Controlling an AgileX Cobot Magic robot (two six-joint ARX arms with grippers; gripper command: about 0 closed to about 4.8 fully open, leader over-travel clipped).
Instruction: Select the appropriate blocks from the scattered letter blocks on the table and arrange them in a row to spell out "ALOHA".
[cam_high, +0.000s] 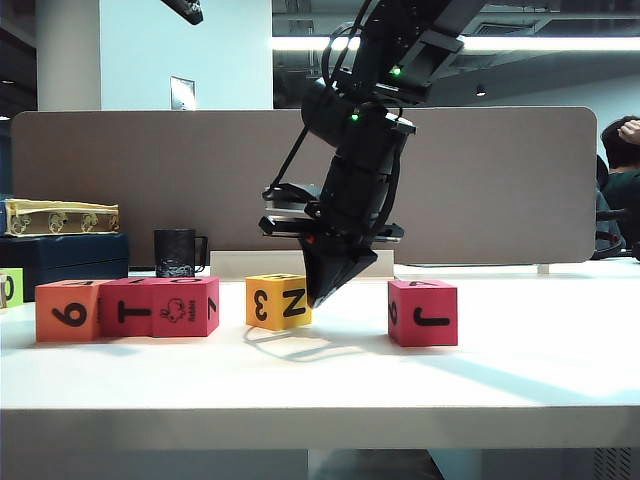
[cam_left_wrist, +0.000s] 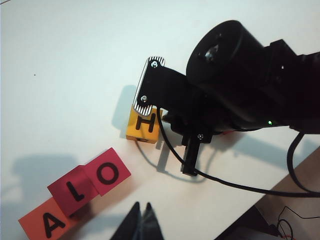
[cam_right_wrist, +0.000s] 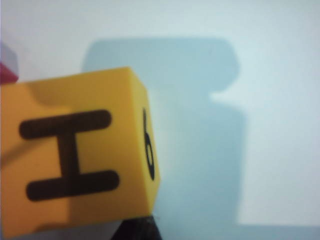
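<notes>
Three blocks stand touching in a row on the table (cam_high: 520, 370): an orange A (cam_left_wrist: 47, 225), a magenta L (cam_left_wrist: 75, 192) and a magenta O (cam_left_wrist: 106, 173). In the exterior view they are the orange (cam_high: 66, 312) and two magenta (cam_high: 125, 308) (cam_high: 185, 306) cubes on the left. The yellow H block (cam_high: 278, 301) (cam_left_wrist: 144, 125) (cam_right_wrist: 70, 155) sits a gap to their right. My right gripper (cam_high: 318, 298) (cam_right_wrist: 142, 222) is shut, its tip low against the yellow block's right side. Another magenta block (cam_high: 422, 312) stands alone further right. My left gripper (cam_left_wrist: 141, 207) is shut and empty, held high above the table.
A lime-green cube (cam_high: 8, 288) peeks in at the far left edge. A black mug (cam_high: 176, 252) and stacked boxes (cam_high: 60, 235) stand behind the row, in front of a grey partition (cam_high: 500, 180). A cable (cam_left_wrist: 235, 182) trails from the right arm over the table.
</notes>
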